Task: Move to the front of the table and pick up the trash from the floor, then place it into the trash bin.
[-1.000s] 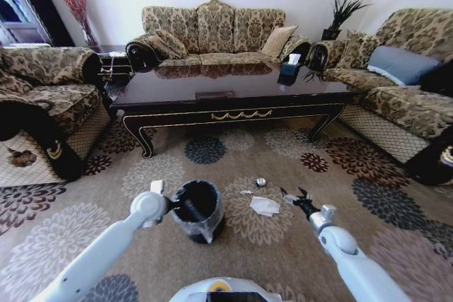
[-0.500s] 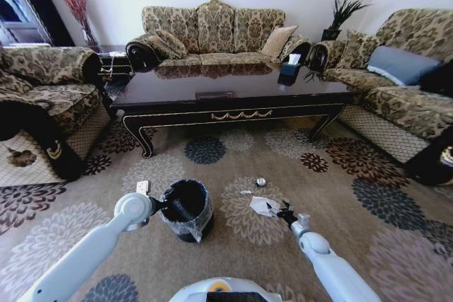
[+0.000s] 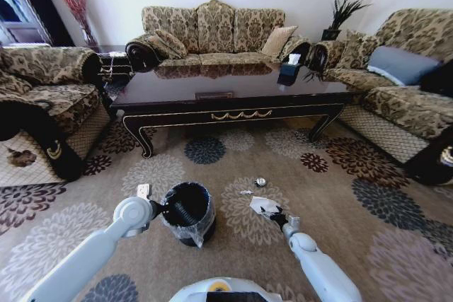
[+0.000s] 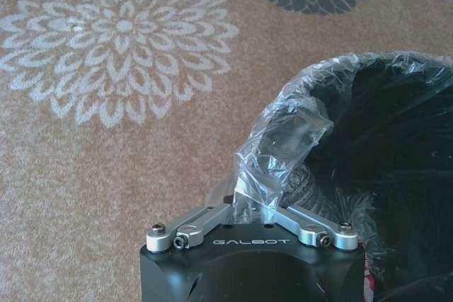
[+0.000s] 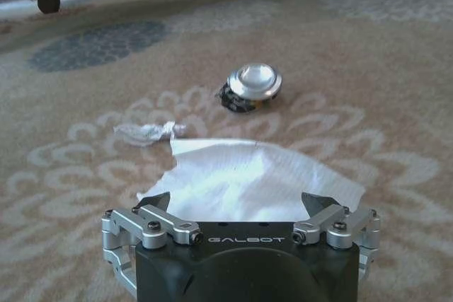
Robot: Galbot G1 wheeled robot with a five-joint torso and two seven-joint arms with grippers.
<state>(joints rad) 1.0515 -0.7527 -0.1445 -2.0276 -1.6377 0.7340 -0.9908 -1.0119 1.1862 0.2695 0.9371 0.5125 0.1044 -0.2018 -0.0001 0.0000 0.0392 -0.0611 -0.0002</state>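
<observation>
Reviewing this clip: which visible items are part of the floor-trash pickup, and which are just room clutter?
Job items:
white tissue, under the open right gripper
silver shiny piece
small clear scrap
trash bin, its liner pinched by the left gripper
floor

Just lying about:
table
tissue box
sofas
potted plant

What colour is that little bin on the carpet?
Black, with a clear plastic liner; the trash bin shows best in the head view.

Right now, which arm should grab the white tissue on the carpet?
Right. The right gripper hangs open directly over the flat white tissue on the patterned beige carpet. The left gripper is shut on the clear liner at the round black trash bin rim, so it looks occupied.
</observation>
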